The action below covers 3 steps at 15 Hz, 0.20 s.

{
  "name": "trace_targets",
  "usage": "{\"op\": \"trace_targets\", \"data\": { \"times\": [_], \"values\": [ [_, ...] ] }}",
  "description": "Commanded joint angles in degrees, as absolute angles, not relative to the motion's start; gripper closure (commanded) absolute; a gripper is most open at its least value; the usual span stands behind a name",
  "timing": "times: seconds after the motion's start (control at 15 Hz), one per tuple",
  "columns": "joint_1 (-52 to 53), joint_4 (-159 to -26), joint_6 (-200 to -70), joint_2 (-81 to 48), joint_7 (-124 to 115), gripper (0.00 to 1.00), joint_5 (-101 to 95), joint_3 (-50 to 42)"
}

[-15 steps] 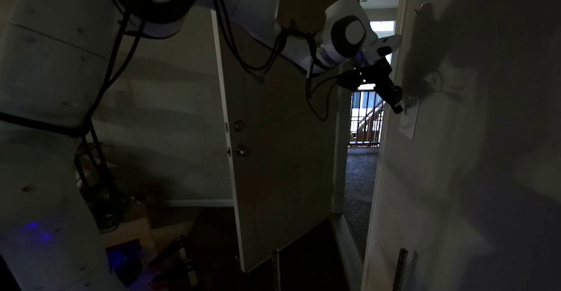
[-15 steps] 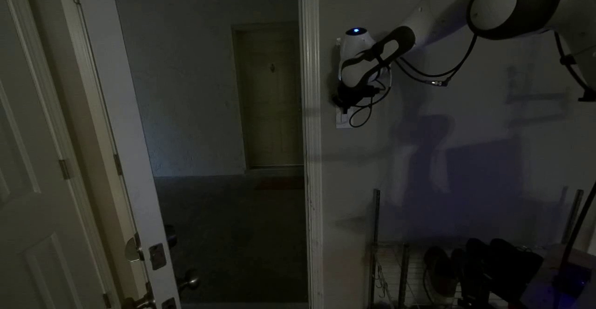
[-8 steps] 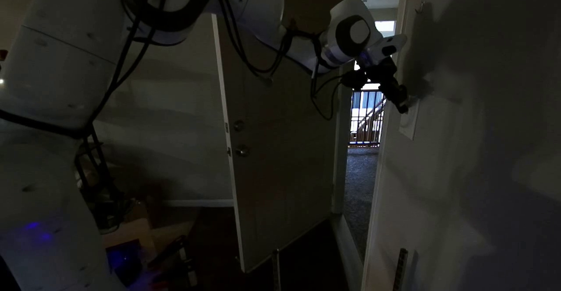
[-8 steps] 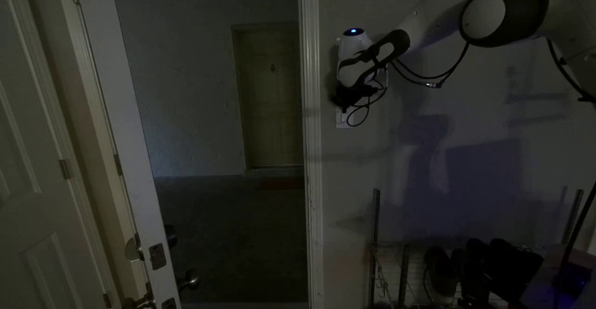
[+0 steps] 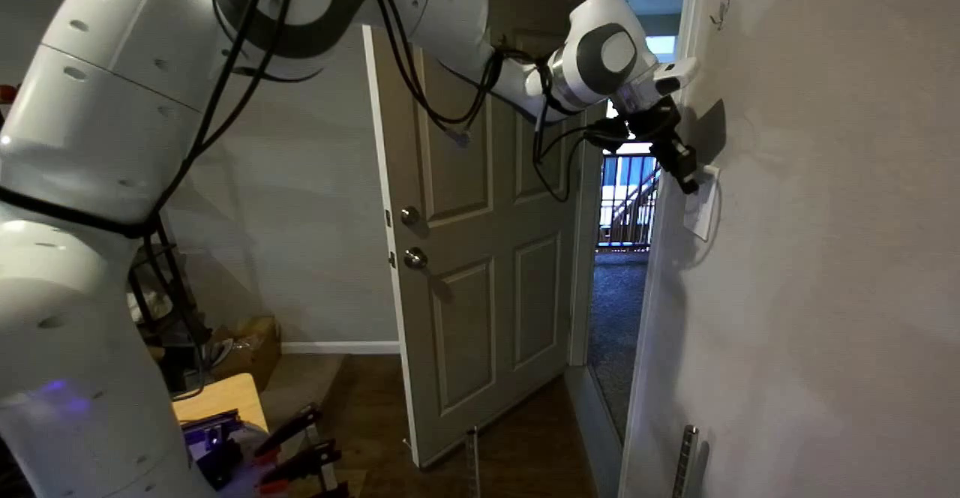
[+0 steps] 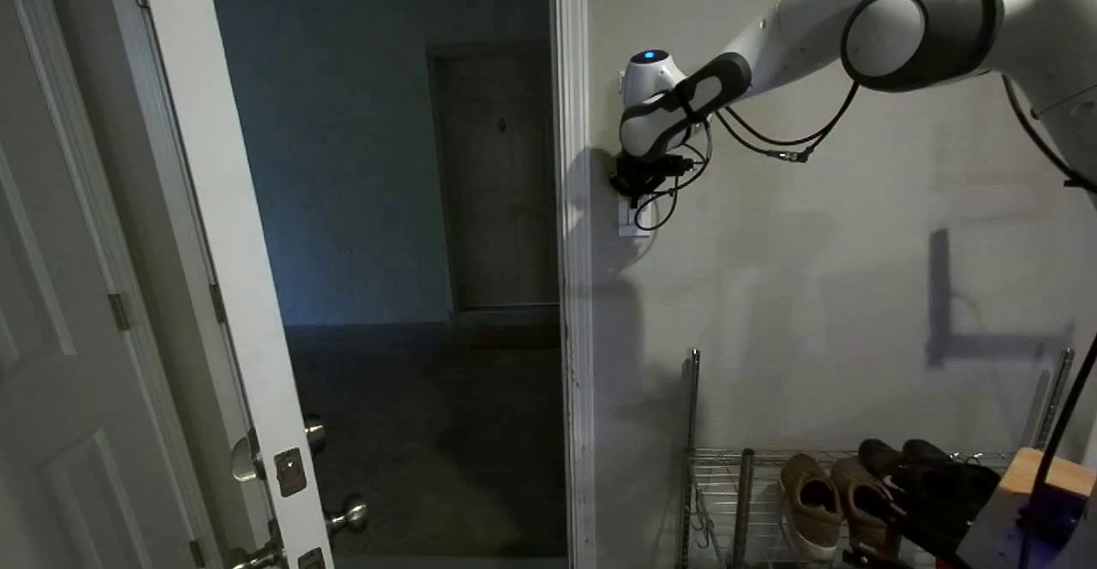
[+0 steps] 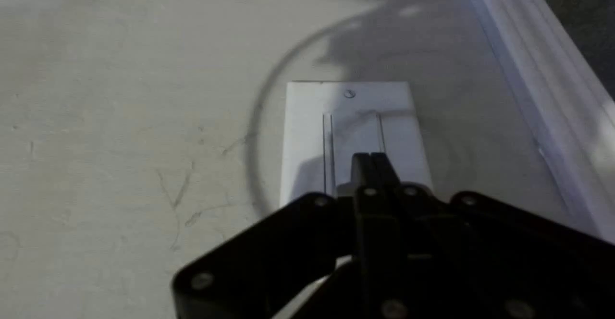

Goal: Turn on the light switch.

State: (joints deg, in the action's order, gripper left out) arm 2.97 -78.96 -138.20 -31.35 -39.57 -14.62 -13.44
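Black two-finger gripper [image 7: 369, 156], tips pressed tog., right up at white rectangular plastic light switch [image 7: 355, 136] on pale flat wall [image 7: 144, 93]; contact unclear. Looks lit in both ext. views, so press prob. done; next: back off straight w/o re-flicking it.

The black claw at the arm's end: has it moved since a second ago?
Yes, slightly: in an exterior view, the gripper has shifted rightward in the picture, toward the fixed light switch.

A panelled door [image 5: 484, 239] stands open; brown shoes [image 6: 812, 509] rest on a wire rack [image 6: 744, 500].
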Motion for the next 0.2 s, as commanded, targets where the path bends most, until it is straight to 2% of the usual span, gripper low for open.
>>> {"op": "trace_targets", "data": {
  "times": [0.0,0.13],
  "values": [
    [2.16,-76.94,-138.44,-33.08,-40.48,0.97,-13.49,-13.75],
    [2.12,-77.05,-138.54,-32.99,-40.37,0.97,-13.25,-13.73]
  ]
}}
